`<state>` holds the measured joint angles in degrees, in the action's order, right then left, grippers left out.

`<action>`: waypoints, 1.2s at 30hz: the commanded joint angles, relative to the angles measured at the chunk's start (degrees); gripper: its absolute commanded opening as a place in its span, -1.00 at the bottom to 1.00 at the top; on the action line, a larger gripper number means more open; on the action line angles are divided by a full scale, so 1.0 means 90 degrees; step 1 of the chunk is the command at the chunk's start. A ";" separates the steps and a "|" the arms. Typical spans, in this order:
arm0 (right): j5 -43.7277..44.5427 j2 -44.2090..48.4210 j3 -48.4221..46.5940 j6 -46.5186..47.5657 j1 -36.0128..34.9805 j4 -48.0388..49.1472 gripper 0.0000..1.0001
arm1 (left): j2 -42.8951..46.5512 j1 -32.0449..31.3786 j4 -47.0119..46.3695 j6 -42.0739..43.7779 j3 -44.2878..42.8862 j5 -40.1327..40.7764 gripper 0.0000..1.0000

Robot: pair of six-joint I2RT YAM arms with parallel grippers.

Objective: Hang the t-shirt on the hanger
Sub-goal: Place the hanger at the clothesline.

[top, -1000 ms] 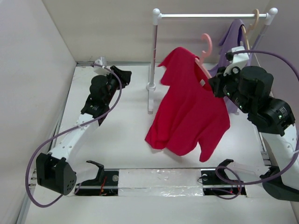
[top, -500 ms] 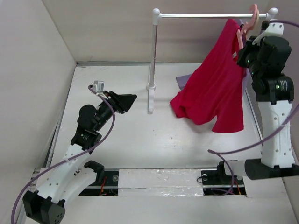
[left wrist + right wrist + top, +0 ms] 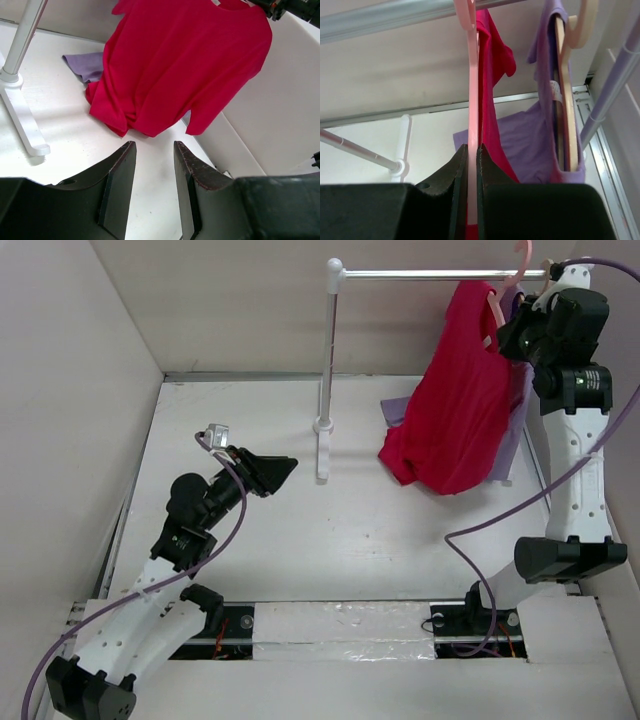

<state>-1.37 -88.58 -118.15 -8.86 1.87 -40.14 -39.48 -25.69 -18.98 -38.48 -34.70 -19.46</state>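
Note:
The red t-shirt point(image 3: 455, 400) hangs on the pink hanger point(image 3: 517, 262), whose hook is up at the rail point(image 3: 440, 274). My right gripper point(image 3: 512, 330) is shut on the hanger just below the hook. In the right wrist view the jaws pinch the pink hanger point(image 3: 472, 90), with the red t-shirt point(image 3: 492, 75) just behind it. My left gripper point(image 3: 280, 472) is open and empty, high over the table, well left of the shirt. The left wrist view shows the t-shirt point(image 3: 180, 60) hanging ahead, its hem touching the table.
A lilac garment point(image 3: 542, 135) hangs on a beige hanger point(image 3: 567, 100) right of the pink one; its hem lies on the table point(image 3: 87, 65). The rail's white post and foot point(image 3: 322, 390) stand mid-table. Walls enclose left, back and right.
My right arm has lifted the hanger and t-shirt up and right to the rail. My left arm has pulled back toward the near left, its gripper now facing the shirt.

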 commanded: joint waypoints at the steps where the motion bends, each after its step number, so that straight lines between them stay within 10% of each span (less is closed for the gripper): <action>1: -0.0288 -0.0060 -0.0212 -0.0138 0.0007 0.1042 -1.00 | 0.0120 -0.0016 -0.0186 -0.0031 0.0125 -0.0064 -0.35; 20: 0.0103 0.0582 0.2013 -0.0372 0.0076 0.2300 -0.98 | -0.0144 -0.0016 -0.0323 -0.0031 0.0164 -0.0064 -0.34; 27: 0.0435 0.1334 0.2356 -0.0529 0.0076 0.2458 1.00 | -0.0173 -0.0016 -0.0166 -0.0021 0.0232 -0.0064 -0.24; 36: -0.0051 0.3784 0.3858 -0.0967 -0.0382 0.3629 1.00 | -0.0008 -0.0016 -0.0059 -0.0099 -0.0060 0.0268 0.13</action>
<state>1.37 -61.89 -87.74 -14.83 -0.03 -16.47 -40.95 -25.78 -17.89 -39.09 -32.62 -18.13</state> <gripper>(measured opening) 0.998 0.546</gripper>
